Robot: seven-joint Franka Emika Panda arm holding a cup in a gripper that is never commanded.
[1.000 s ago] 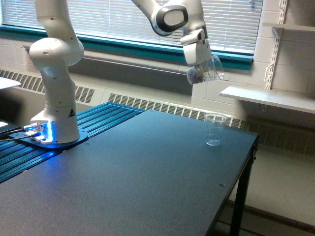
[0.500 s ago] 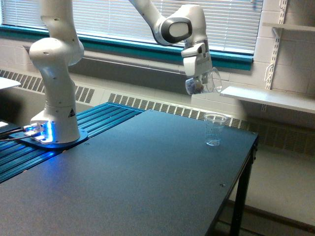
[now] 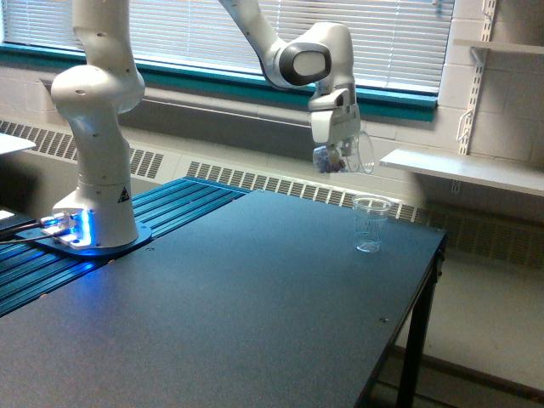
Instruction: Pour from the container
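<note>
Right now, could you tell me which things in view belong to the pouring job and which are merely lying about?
Part of the job:
- small clear plastic cup, tilted, held in the gripper
- clear tapered measuring cup, upright on the dark table

Just there:
- white wall shelf
- ribbed blue mounting plate under the arm's base

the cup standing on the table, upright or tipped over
Upright. The clear measuring cup stands on its base on the dark table, rim facing up.
</note>
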